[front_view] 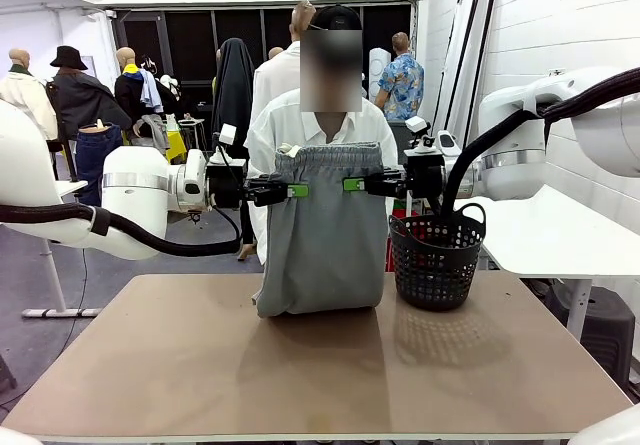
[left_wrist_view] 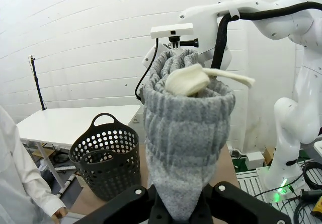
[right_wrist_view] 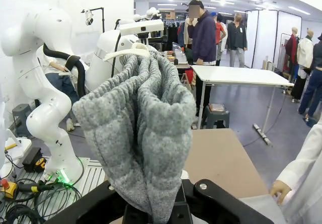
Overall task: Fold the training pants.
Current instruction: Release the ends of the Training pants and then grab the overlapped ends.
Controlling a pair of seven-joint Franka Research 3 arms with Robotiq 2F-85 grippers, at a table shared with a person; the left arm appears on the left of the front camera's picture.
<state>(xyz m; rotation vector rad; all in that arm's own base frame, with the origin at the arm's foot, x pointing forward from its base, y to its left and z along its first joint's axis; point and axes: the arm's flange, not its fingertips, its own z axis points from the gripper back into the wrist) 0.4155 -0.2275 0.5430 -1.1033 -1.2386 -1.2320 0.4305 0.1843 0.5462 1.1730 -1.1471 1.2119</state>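
The light-grey training pants point(front_view: 322, 230) hang upright above the table, waistband at the top with a white drawstring, lower end resting folded on the tabletop. My left gripper point(front_view: 296, 191) is shut on the waistband's left edge, and my right gripper point(front_view: 352, 184) is shut on its right edge. Seen from the left wrist, the gathered waistband point(left_wrist_view: 186, 128) rises from between my fingers, drawstring on top. The right wrist view has the ribbed waistband point(right_wrist_view: 143, 133) bunched in my shut jaws. A person in a white shirt point(front_view: 268, 130) stands right behind the pants.
A black perforated basket point(front_view: 436, 260) stands on the brown table point(front_view: 200, 365) just right of the pants, under my right arm. A white table point(front_view: 545, 230) is at the right. The near half of the brown table is bare.
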